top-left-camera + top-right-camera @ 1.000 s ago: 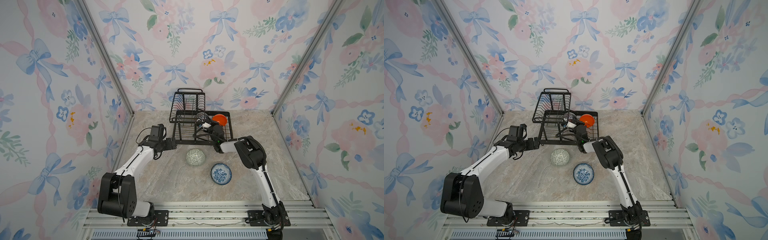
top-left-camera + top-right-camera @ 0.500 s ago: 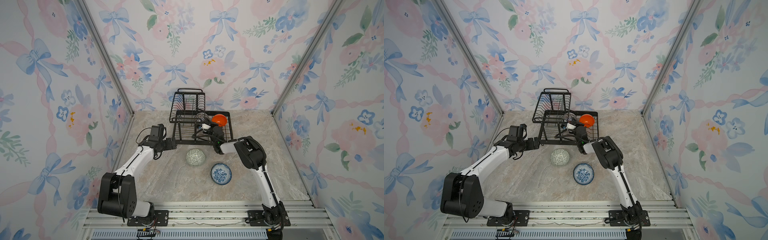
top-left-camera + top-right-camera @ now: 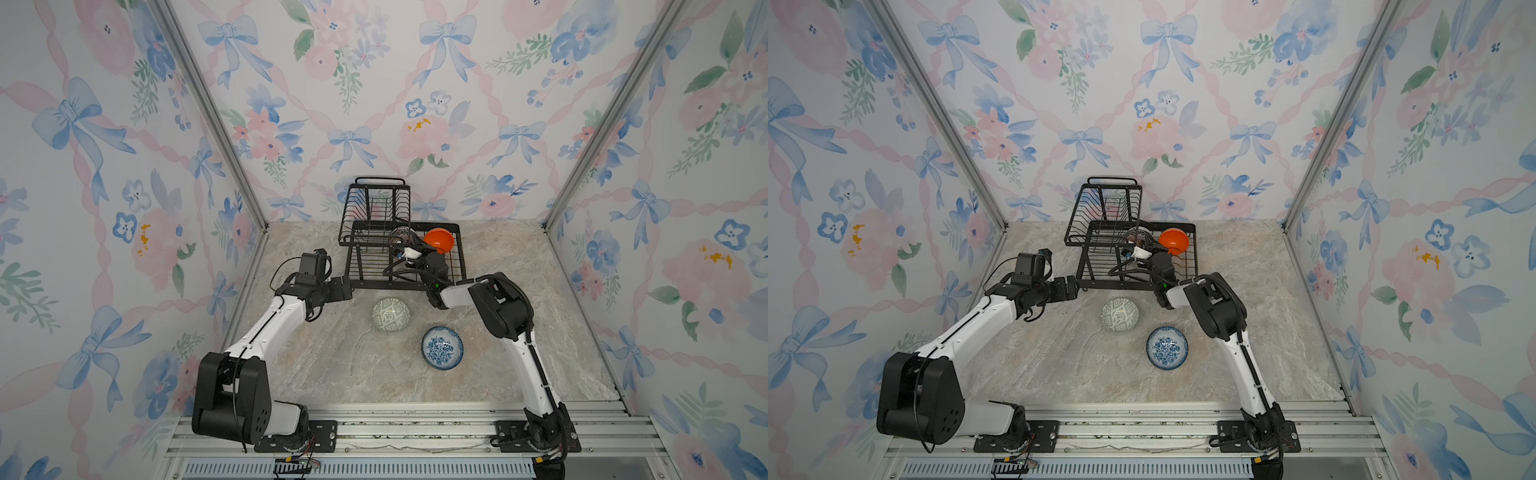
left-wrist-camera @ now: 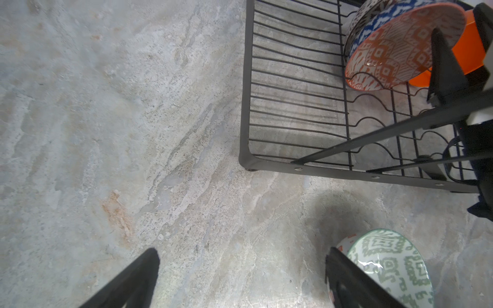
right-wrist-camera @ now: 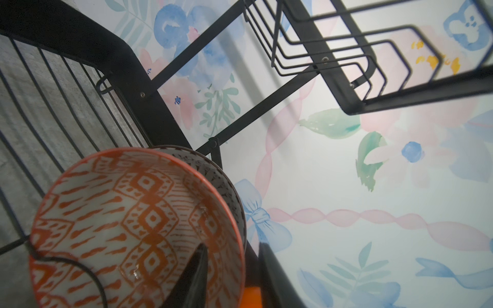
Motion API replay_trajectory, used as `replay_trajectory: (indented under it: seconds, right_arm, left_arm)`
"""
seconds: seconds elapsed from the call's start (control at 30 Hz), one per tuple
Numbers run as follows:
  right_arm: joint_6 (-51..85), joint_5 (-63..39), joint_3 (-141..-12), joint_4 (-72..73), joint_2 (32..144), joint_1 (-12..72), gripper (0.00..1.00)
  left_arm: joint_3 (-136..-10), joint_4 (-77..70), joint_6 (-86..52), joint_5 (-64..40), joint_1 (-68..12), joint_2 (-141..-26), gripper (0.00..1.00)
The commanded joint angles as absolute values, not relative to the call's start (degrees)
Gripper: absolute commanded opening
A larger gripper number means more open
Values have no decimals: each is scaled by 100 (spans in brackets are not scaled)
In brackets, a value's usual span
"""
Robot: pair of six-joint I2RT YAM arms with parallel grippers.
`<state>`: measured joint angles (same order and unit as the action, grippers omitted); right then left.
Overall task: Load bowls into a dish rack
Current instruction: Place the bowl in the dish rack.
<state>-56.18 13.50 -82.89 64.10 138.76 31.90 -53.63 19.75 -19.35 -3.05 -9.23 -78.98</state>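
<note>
Nearest, a blue-and-white bowl [image 3: 442, 347] is seen upright on the worktop [image 3: 332, 374]. A green-patterned bowl [image 3: 390, 316] is set just beyond it. The left pincer [image 4: 240, 280] is held wide open and empty above the worktop, with the green-patterned bowl just beside one finger. Farther back, in the lower tray of the dish rack [image 3: 374, 286], the right pincer [image 5: 233, 244] is parted astride the rim of the orange-and-white bowl [image 5: 128, 226], which is stood on edge. A gap is visible at the inner finger.

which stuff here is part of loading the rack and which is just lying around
Job: dish rack, orange patterned bowl, plain orange bowl, black patterned bowl, green patterned bowl, blue flowered bowl.
Just there: marble table, flowered walls, metal rail.
</note>
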Motion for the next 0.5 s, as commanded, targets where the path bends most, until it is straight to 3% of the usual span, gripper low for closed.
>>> replay_trajectory:
  seconds: [0.0,0.3,0.47]
  right_arm:
    - [-5528,1481,-8153,6508,13480,3270,41]
    - [-5212,1564,-7721,6584,13077,3209,65]
    - [-4934,1555,-7482,6475,12847,3130,89]
  left_arm:
    - [-5265,1936,-1925,-332,-948,-7760,98]
    - [-5256,1901,-1925,-350,-966,-7684,98]
    - [-5264,1881,-1915,-355,-983,-7695,98]
